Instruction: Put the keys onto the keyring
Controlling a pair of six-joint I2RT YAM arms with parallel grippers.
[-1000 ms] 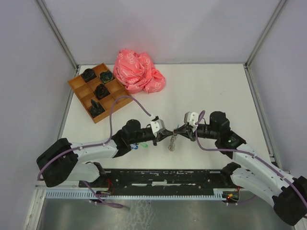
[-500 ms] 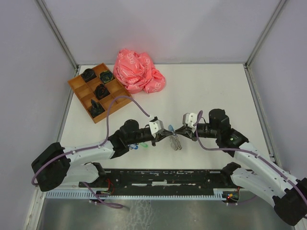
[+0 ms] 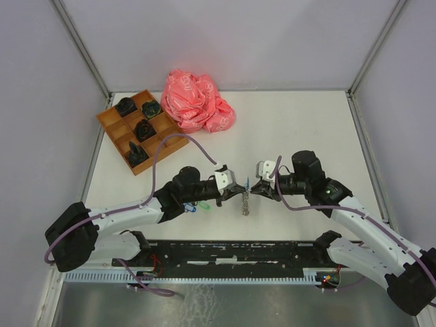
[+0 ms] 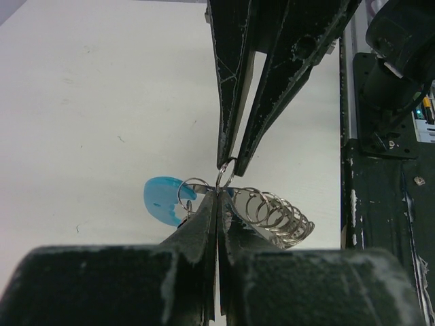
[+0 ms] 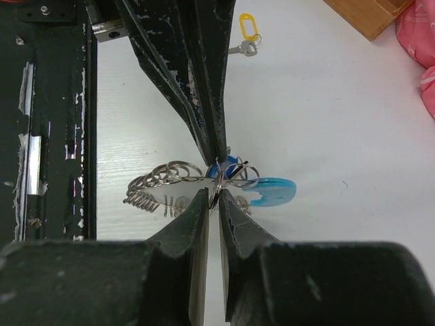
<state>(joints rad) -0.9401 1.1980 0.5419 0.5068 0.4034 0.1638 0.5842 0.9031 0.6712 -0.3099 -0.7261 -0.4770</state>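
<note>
Overhead, mid-frame, the left gripper (image 3: 234, 193) clenches the keyring (image 3: 245, 204); the right gripper (image 3: 254, 191) faces it, jaws slightly parted. Only the right wrist view shows a yellow-tagged key (image 5: 247, 34), top centre.

Two grippers: left gripper (image 3: 236, 190), right gripper (image 3: 252, 191). One keyring (image 4: 275, 214) of linked loops, one light blue piece (image 4: 162, 197) on it. Three key tags as well: yellow tag (image 5: 249, 25), blue tag (image 3: 191, 208), green tag (image 3: 202, 204). One wooden tray (image 3: 112, 126), four dark lumps (image 3: 145, 129) inside, plus one crumpled pink bag (image 3: 197, 102).

Left arm (image 3: 126, 216) and right arm (image 3: 357, 221) stretched inward, tips meeting, left fingers (image 4: 200, 227) pressed shut, right fingers (image 5: 194, 221) slightly parted
</note>
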